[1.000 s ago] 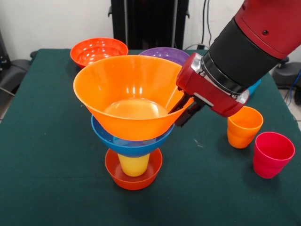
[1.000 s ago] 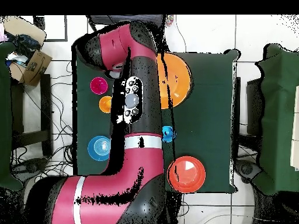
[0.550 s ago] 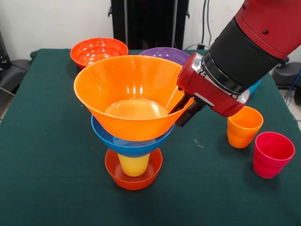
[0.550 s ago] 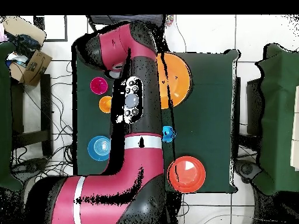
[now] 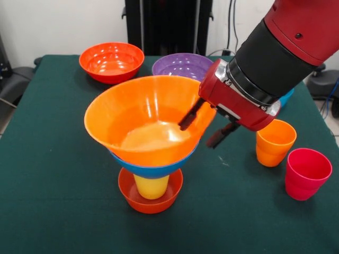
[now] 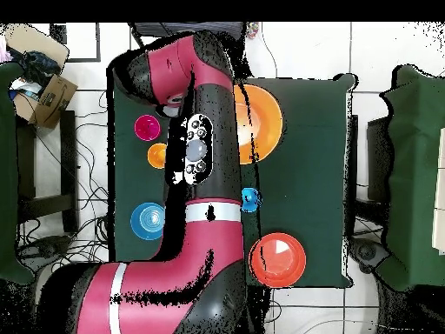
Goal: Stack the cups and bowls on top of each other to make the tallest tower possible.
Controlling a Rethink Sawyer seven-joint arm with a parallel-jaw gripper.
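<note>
Your end effector [image 5: 207,126] is spread wide astride the right rim of the light orange bowl [image 5: 143,127], which tops the tower [image 5: 151,174] at frame centre.

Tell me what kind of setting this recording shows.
Likely a robotics lab: a green-clothed table on a tiled floor, loose cables alongside, and a cardboard box of clutter nearby.

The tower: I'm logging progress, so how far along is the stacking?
Done: small red-orange bowl, yellow cup, blue bowl and large orange bowl form the tower. In hand: nothing; the open gripper straddles the orange rim. Left: red-orange bowl, purple bowl, orange cup, pink cup.
</note>
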